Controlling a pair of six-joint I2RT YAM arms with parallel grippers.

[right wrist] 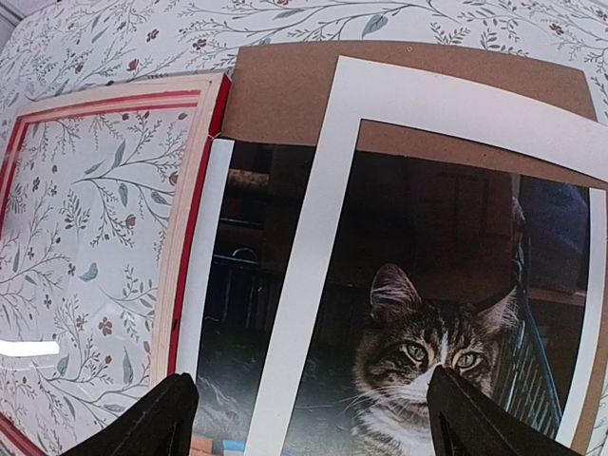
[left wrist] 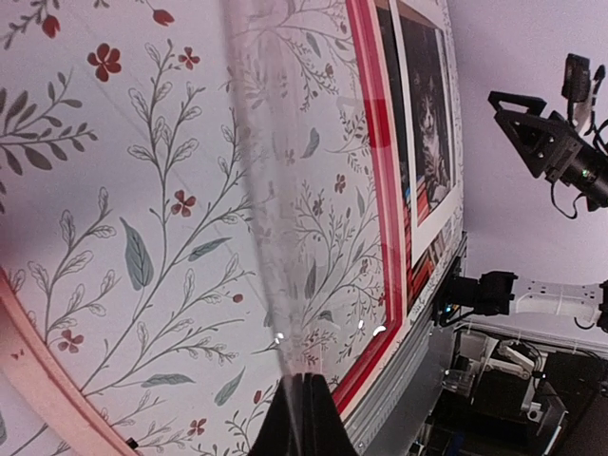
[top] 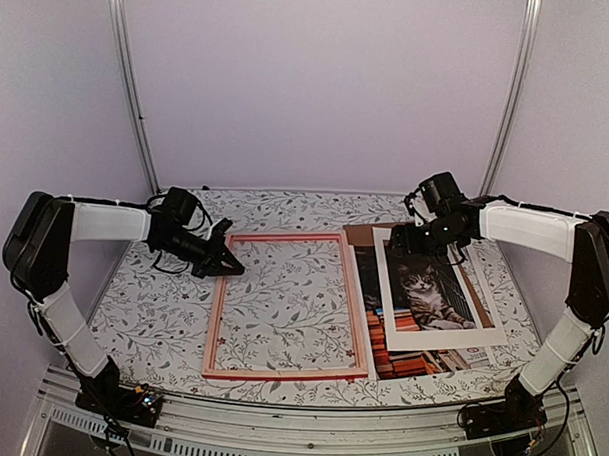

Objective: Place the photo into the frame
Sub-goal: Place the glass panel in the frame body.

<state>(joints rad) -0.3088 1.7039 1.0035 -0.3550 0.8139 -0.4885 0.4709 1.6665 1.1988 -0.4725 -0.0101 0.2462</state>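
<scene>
The red frame (top: 284,371) lies flat in the middle of the table, with the flowered cloth showing through it. My left gripper (top: 233,269) is at the frame's far left corner, shut on the edge of a clear pane (left wrist: 266,142), which runs away edge-on from my fingertips (left wrist: 302,399). The frame's red rail (left wrist: 380,190) lies beyond it. The cat photo (top: 422,292) lies right of the frame, partly under a white mat board (top: 451,338). My right gripper (top: 439,255) hovers open over the photo (right wrist: 418,351), touching nothing. Its midpoint (right wrist: 313,423) is over the mat's left band.
A brown backing board (right wrist: 285,95) lies under the photo and the white mat (right wrist: 313,285), against the frame's right rail (right wrist: 180,237). The table's metal front edge (top: 307,433) is near the frame's lower rail. Side posts and purple walls enclose the table.
</scene>
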